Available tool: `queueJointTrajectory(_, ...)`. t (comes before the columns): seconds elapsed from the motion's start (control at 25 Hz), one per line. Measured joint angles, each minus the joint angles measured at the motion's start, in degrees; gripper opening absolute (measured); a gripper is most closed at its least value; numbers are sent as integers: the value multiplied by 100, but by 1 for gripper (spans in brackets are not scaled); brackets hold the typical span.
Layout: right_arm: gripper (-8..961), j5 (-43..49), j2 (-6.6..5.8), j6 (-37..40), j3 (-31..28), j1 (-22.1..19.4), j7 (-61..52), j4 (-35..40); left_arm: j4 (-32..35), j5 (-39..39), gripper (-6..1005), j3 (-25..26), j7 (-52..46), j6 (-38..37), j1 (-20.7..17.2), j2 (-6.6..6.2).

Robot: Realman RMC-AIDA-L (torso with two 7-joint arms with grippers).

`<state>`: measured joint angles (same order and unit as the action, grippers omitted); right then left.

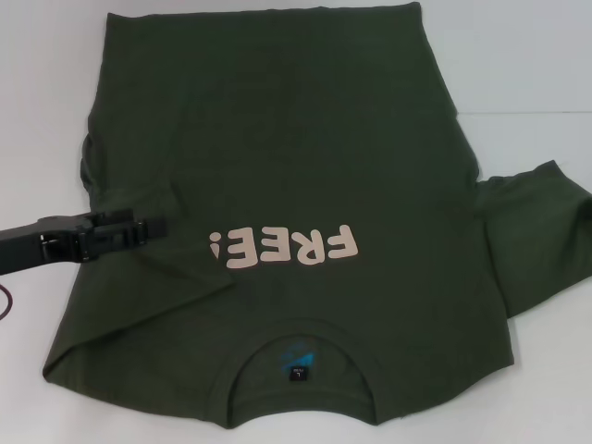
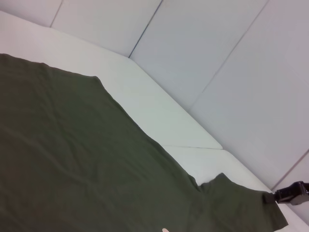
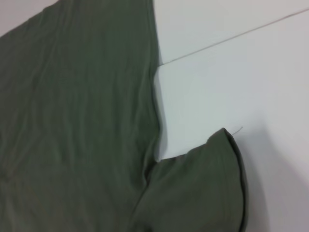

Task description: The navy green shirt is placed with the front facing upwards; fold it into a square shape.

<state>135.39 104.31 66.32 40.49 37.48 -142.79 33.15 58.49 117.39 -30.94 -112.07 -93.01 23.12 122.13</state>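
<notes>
The navy green shirt (image 1: 305,166) lies flat and front up, its pink "FREE!" print (image 1: 282,250) and collar (image 1: 298,365) towards me. Its left sleeve (image 1: 157,250) is folded inward onto the body. My left gripper (image 1: 155,229) hovers just over that folded sleeve, open, with no cloth between its fingers. The right sleeve (image 1: 541,217) is spread out, its end held just off the table. In the left wrist view a black part of my right gripper (image 2: 291,193) shows gripping that sleeve's end (image 2: 251,208); it is out of the head view.
The shirt rests on a white table (image 1: 527,74) with thin seams between its panels (image 3: 231,36). Bare table surrounds the spread right sleeve (image 3: 203,183). A dark cable (image 1: 6,303) hangs by the left arm.
</notes>
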Motion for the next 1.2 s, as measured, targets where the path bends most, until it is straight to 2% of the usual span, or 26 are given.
queueJointTrajectory(0.6, 15, 280, -76, -113, -17, 336, -169, 16, -4, -100, 811, 89, -91, -18, -6, 34)
queueJointTrajectory(0.88, 15, 593, -26, -195, -30, 574, -302, 17, -4, -268, 813, 88, -157, -24, -41, 41)
queueJointTrajectory(1.2, 15, 577, -73, -109, -68, 578, -453, 81, -4, -294, 813, 147, -166, -24, -54, 36)
